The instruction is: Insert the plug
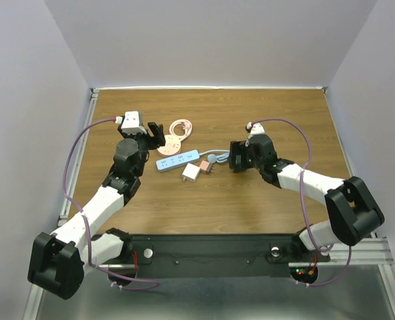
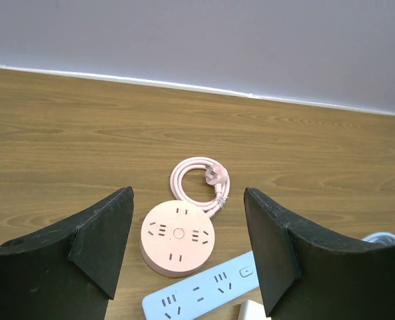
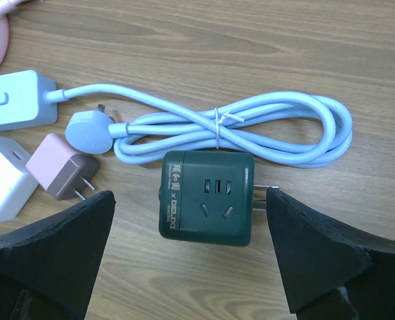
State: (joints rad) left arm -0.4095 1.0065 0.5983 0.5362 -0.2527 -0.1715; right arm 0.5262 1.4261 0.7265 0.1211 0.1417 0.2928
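A dark green cube adapter (image 3: pixel 206 198) lies on the wood table with its metal prongs (image 3: pixel 262 191) pointing right. My right gripper (image 3: pixel 190 193) is open above it, one finger on each side, not touching; it also shows in the top view (image 1: pixel 236 156). A blue power strip (image 1: pixel 177 161) lies mid-table, its coiled blue cable (image 3: pixel 250 127) and blue plug (image 3: pixel 89 131) just beyond the cube. A round pink socket (image 2: pixel 177 240) with a coiled pink cord (image 2: pixel 200 183) lies under my left gripper (image 2: pixel 187 200), which is open and empty above the table (image 1: pixel 156 133).
A white charger (image 3: pixel 4 177) and a small mauve charger (image 3: pixel 60 175) lie between the blue strip and the green cube. The table's back edge meets a white wall (image 2: pixel 197 40). Bare wood (image 1: pixel 277 113) lies at the back right.
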